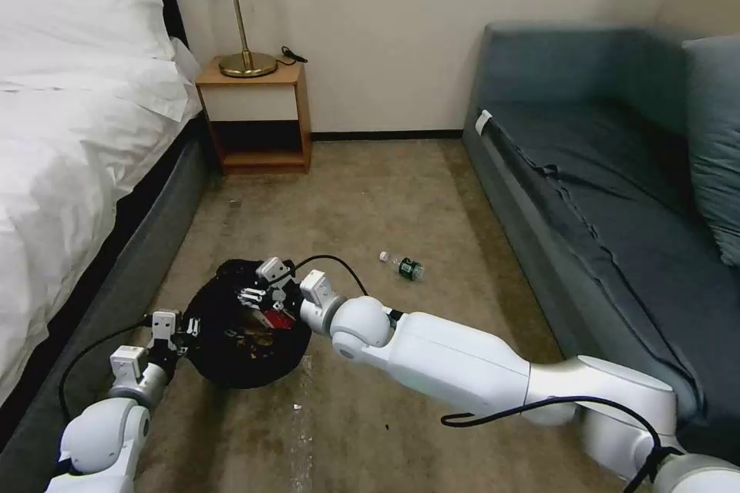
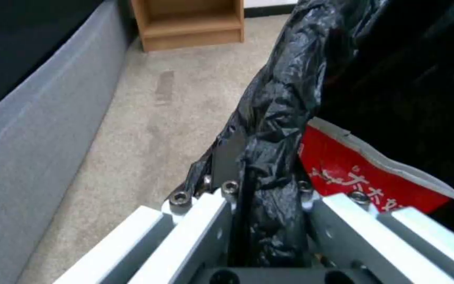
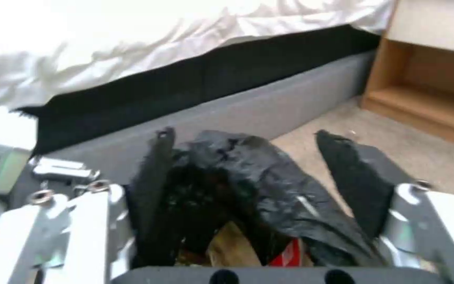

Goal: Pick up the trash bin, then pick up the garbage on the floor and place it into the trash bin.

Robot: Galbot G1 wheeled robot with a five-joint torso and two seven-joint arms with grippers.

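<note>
The left hand [image 1: 179, 329] is clamped on the bag-covered rim of the small round trash bin lined with crinkled black plastic [image 1: 247, 327]; in the left wrist view the rim sits pinched between its fingers [image 2: 227, 157]. The right hand [image 1: 266, 294] is positioned over the bin mouth with its fingers [image 3: 156, 165] spread wide and nothing between them.

Inside the bin lie a red snack packet [image 2: 361, 173] and crumpled brown paper [image 3: 232, 246]; a shiny brownish piece appears beside them, identity uncertain.

Judged status: bin pickup is done and most garbage is deposited. One item remains: a small clear bottle with a green label and white cap [image 1: 402, 265] lies on the beige carpet floor [image 1: 432, 200], well apart from the bin, toward the grey-blue sofa [image 1: 609, 169].
</note>
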